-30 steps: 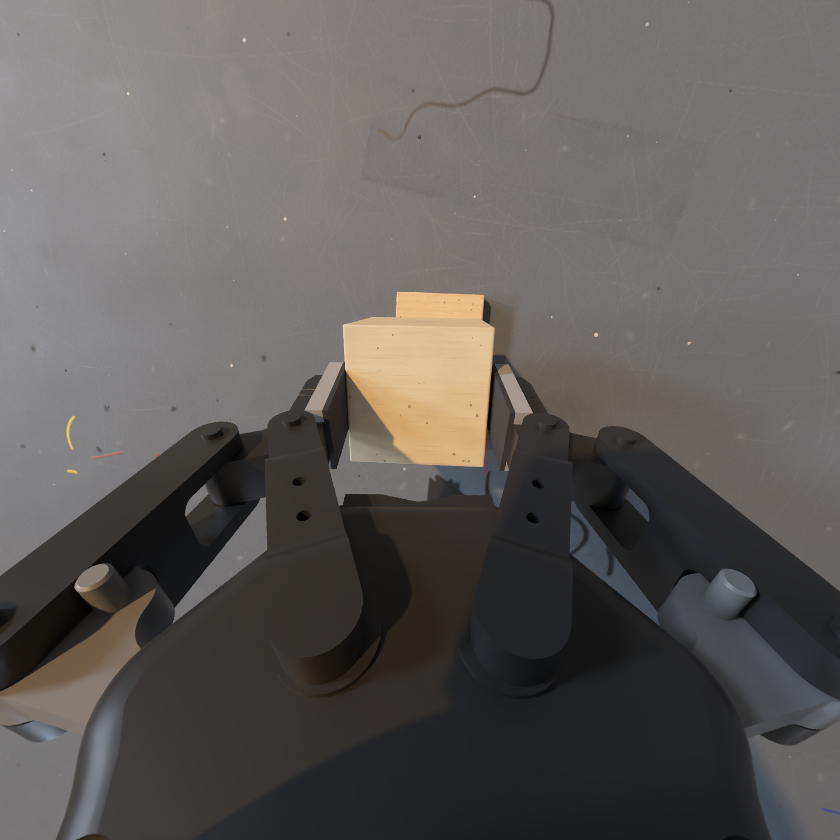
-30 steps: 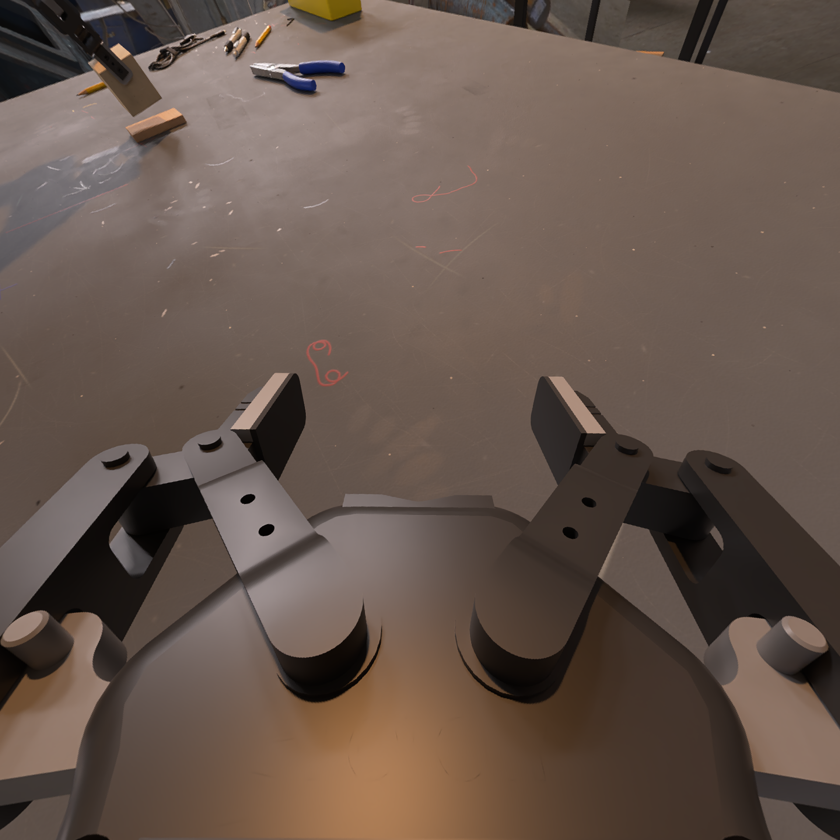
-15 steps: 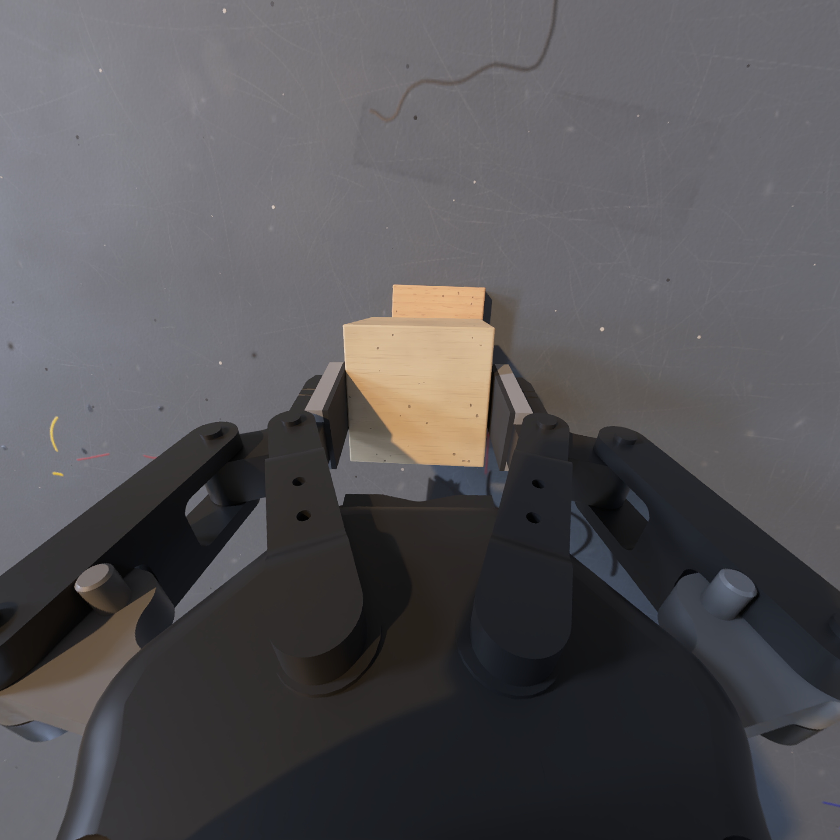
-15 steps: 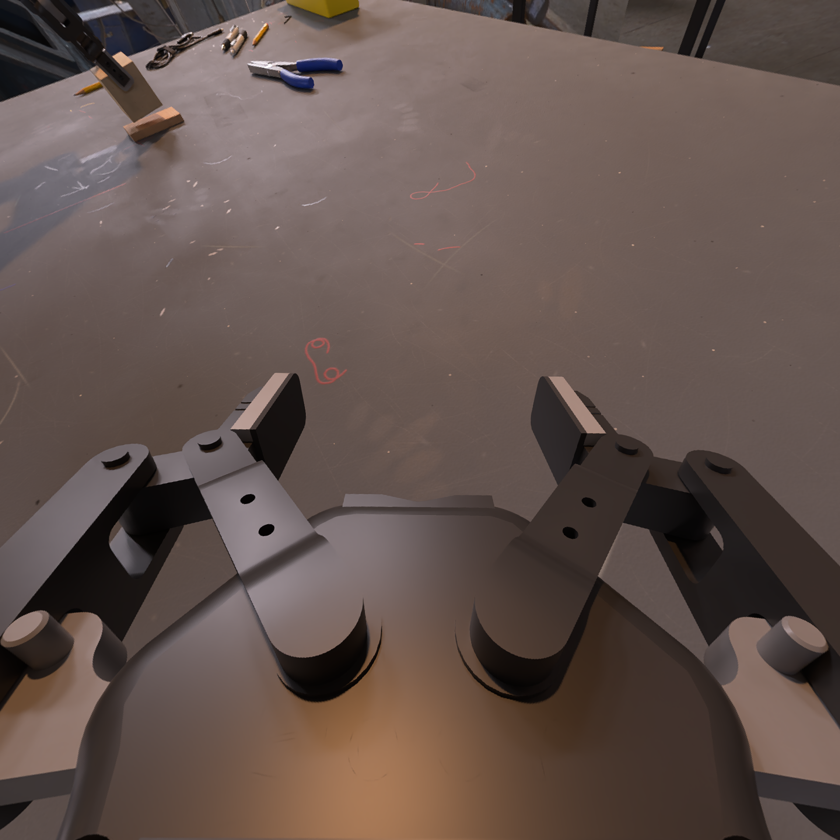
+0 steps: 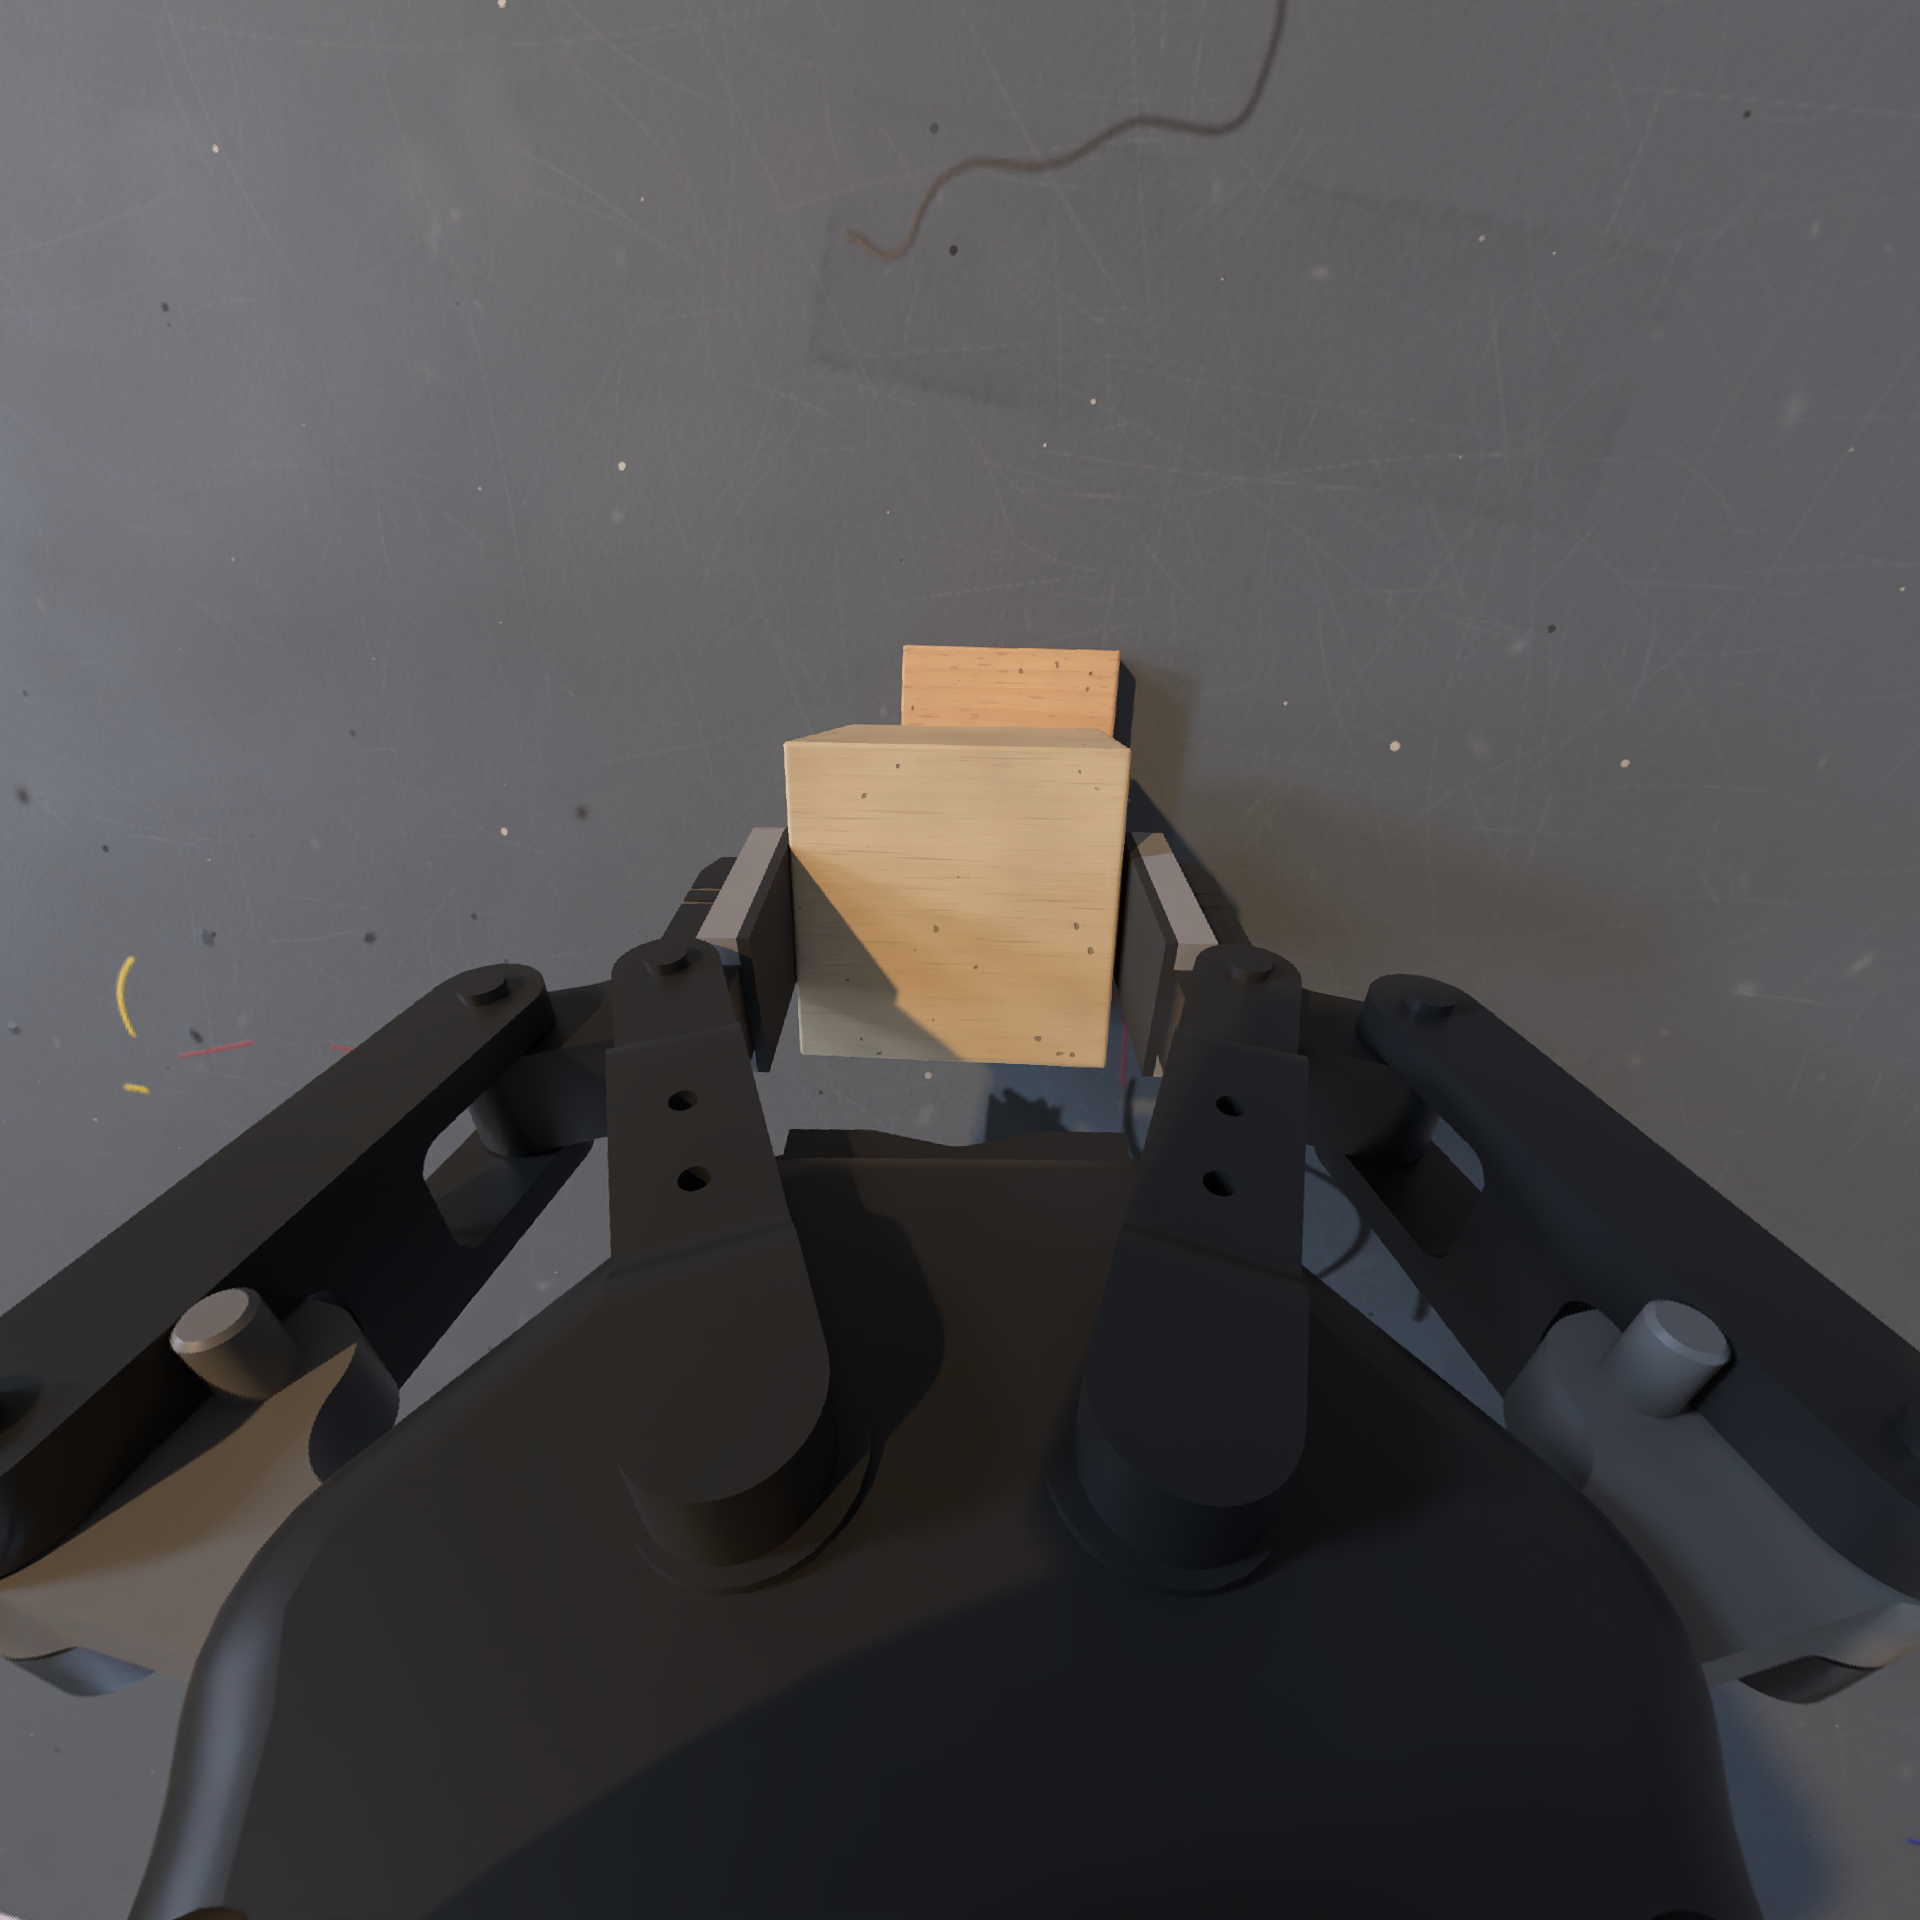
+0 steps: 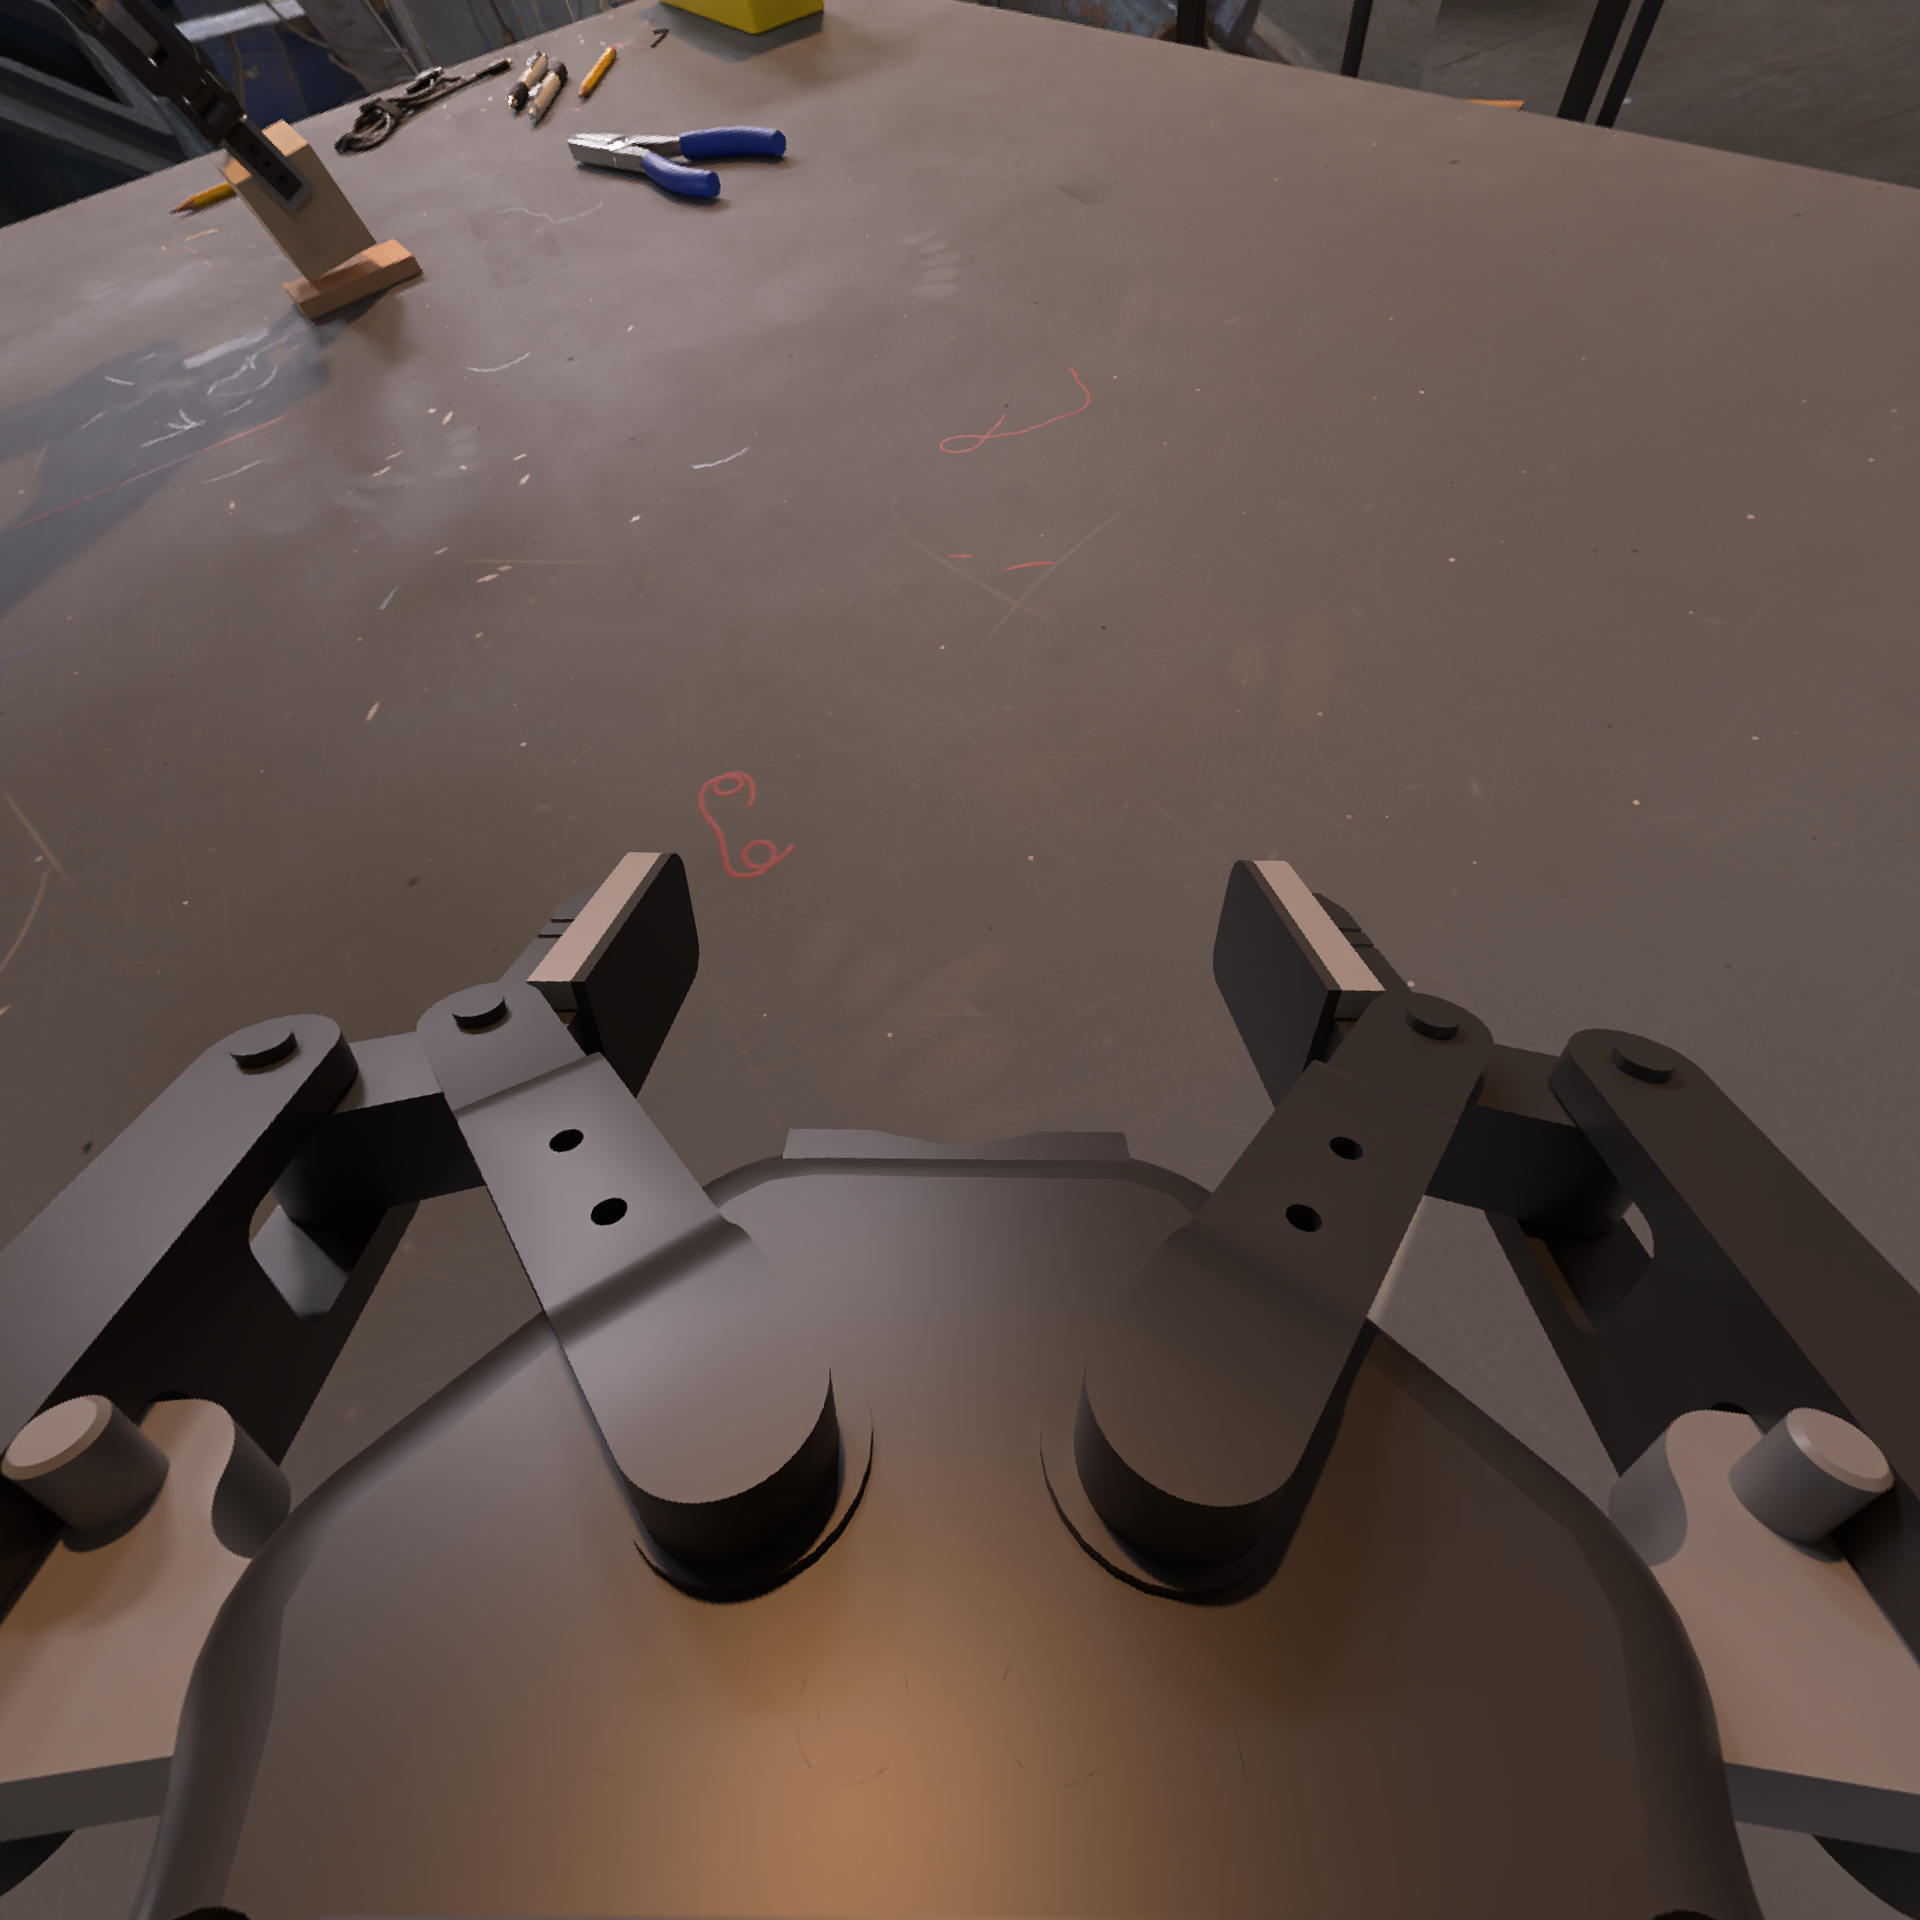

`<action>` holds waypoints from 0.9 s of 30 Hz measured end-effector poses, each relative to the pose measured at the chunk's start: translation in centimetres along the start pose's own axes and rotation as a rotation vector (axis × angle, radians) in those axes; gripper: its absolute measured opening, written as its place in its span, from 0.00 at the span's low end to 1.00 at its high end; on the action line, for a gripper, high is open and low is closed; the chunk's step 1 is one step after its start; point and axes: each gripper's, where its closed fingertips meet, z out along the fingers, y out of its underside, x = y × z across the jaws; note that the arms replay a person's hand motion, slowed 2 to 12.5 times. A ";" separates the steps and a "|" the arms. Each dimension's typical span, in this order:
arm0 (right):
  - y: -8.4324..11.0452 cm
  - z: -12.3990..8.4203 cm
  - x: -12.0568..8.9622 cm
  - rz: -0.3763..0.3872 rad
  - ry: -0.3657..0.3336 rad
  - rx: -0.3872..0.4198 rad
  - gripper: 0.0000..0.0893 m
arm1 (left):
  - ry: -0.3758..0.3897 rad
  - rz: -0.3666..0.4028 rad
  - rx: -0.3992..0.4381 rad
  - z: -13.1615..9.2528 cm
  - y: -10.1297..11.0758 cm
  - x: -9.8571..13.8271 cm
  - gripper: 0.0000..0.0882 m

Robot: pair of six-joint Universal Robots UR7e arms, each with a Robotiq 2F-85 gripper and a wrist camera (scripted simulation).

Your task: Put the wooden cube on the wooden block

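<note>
Pale wood fills the middle of the left wrist view: the wooden cube [image 5: 956, 904] sits squarely between the two fingers of the left gripper [image 5: 956, 935], its faces parallel to the finger pads [image 5: 764, 914], which press flat against its two opposite sides and pinch it. The cube has no long axis; its grain runs crosswise, from one finger to the other. Just beyond the fingertips, partly hidden behind the cube's far top edge, lies the wooden block [image 5: 1010, 688], a flatter, more orange-brown piece whose long axis also appears to run crosswise to the fingers, resting on the dark grey scratched table [image 5: 416, 468]. From the right wrist view, far ahead and to the left of the fingers, the same cube [image 6: 312, 218] appears tilted in that view, standing on or just above the block [image 6: 358, 278]; contact cannot be told for certain. The right gripper [image 6: 956, 935] has its fingers spread wide apart, holding and touching nothing, above bare table [image 6: 1351, 623] with a red scribble [image 6: 740, 826] just past the left fingertip. Far beyond the fingers lie blue-handled pliers [image 6: 681, 156], pencils and pens [image 6: 556, 78] and a yellow object [image 6: 748, 12].
</note>
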 end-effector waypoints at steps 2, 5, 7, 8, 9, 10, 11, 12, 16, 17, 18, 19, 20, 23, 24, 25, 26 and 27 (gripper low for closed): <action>0.0 0.0 0.0 0.000 0.000 0.000 0.96 | -0.002 0.001 0.000 0.0 0.0 0.0 0.59; 0.0 0.0 0.0 0.001 0.000 0.001 0.96 | -0.002 0.005 0.002 0.0 -0.1 -0.1 0.59; -0.1 0.0 0.0 0.001 0.000 0.002 0.96 | -0.001 0.007 0.002 0.1 -0.1 -0.1 0.59; -0.1 0.0 0.0 0.001 -0.001 0.002 0.96 | 0.000 0.008 0.002 0.1 -0.1 -0.1 0.59; -0.1 0.0 0.0 0.001 -0.001 0.002 0.96 | 0.000 0.009 0.001 0.1 -0.1 -0.1 0.59; -0.1 0.0 0.0 0.002 -0.001 0.002 0.96 | 0.000 0.010 0.000 0.1 -0.1 -0.1 0.59; -0.1 0.0 0.0 0.002 -0.001 0.002 0.96 | 0.000 0.011 -0.001 0.1 -0.1 -0.1 0.59; -0.1 0.0 0.0 0.002 -0.001 0.002 0.96 | 0.000 0.012 -0.002 0.1 -0.1 -0.1 0.59; 0.0 0.0 0.0 0.004 -0.001 0.002 0.96 | 0.001 0.015 -0.008 0.2 -0.1 -0.1 0.59; 0.0 0.1 0.0 0.004 -0.002 0.002 0.96 | 0.003 0.015 -0.009 0.2 -0.1 0.0 0.59; 0.0 0.1 0.0 0.004 -0.002 0.002 0.96 | 0.005 0.016 -0.010 0.3 -0.1 0.0 0.59; 0.0 0.1 0.0 0.005 -0.002 0.002 0.96 | 0.006 0.016 -0.012 0.3 -0.1 0.0 0.59; 0.0 0.1 0.0 0.005 -0.003 0.002 0.96 | 0.008 0.015 -0.013 0.3 -0.1 0.0 0.59; 0.0 0.1 0.0 0.005 -0.003 0.001 0.96 | 0.013 0.014 -0.018 0.4 -0.1 0.1 0.59; 0.0 0.1 -0.1 0.005 -0.003 0.001 0.96 | 0.014 0.014 -0.019 0.5 -0.2 0.1 0.59; 0.0 0.1 -0.1 0.005 -0.002 0.000 0.96 | 0.014 0.014 -0.020 0.5 -0.2 0.1 0.59; 0.0 0.1 -0.1 0.005 -0.002 0.000 0.96 | 0.015 0.015 -0.020 0.5 -0.2 0.1 0.59; 0.0 0.1 -0.1 0.005 -0.002 0.000 0.96 | 0.015 0.015 -0.021 0.6 -0.2 0.1 0.59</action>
